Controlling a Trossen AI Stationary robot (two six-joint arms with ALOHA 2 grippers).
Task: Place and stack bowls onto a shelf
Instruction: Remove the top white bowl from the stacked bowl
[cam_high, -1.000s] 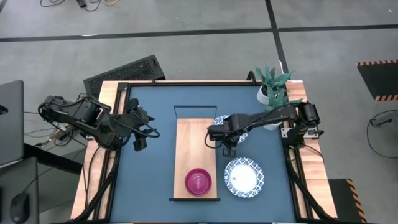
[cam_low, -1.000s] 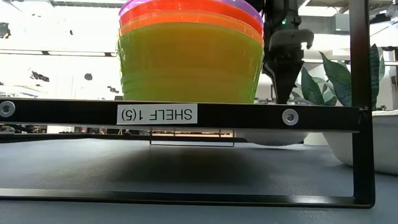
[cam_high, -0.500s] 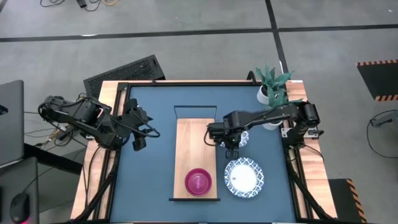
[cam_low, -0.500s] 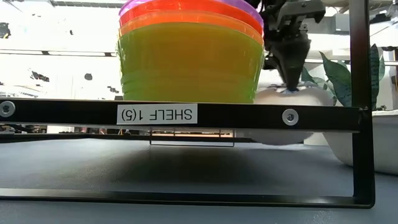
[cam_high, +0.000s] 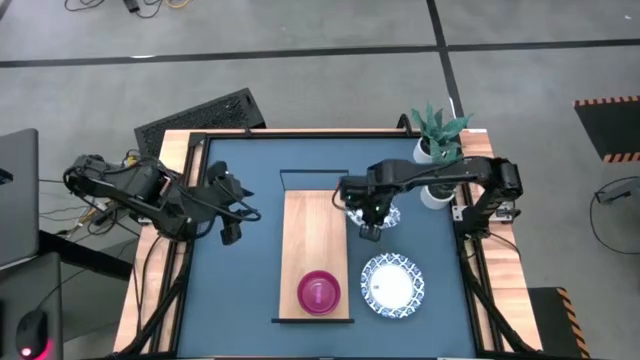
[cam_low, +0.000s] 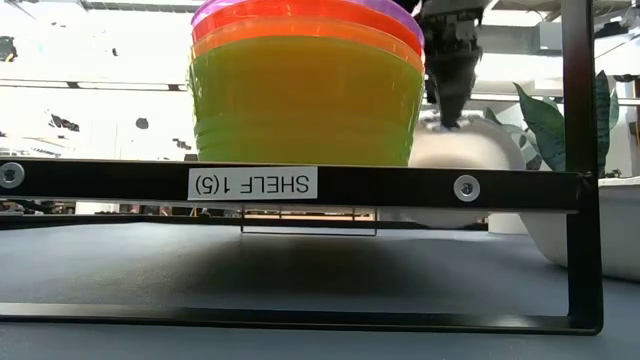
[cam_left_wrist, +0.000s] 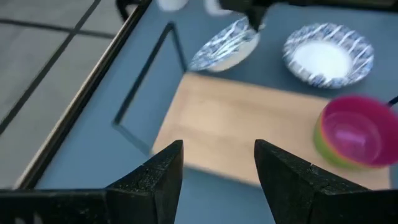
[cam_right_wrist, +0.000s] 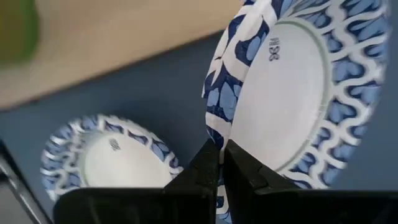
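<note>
Stacked bowls (cam_high: 319, 292) sit at near end of shelf (cam_high: 316, 235); white dish (cam_high: 392, 283) flat on worktop (cam_high: 240, 280) beside. Right end effector (cam_high: 369, 232) pinches rim of second dish (cam_right_wrist: 292, 93), tilted, off worktop. Left end effector (cam_high: 229, 236) part open, empty, at left.

light: bright, backlit low view | shadow: under shelf (cam_low: 300, 184) | blur: both wrist views

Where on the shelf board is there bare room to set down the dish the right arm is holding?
The shelf is bare from its far black frame end to the stacked bowls at the near end. The right gripper holds a dish by that bare stretch. Beside the stack, the second dish crowds the tabletop.
</note>
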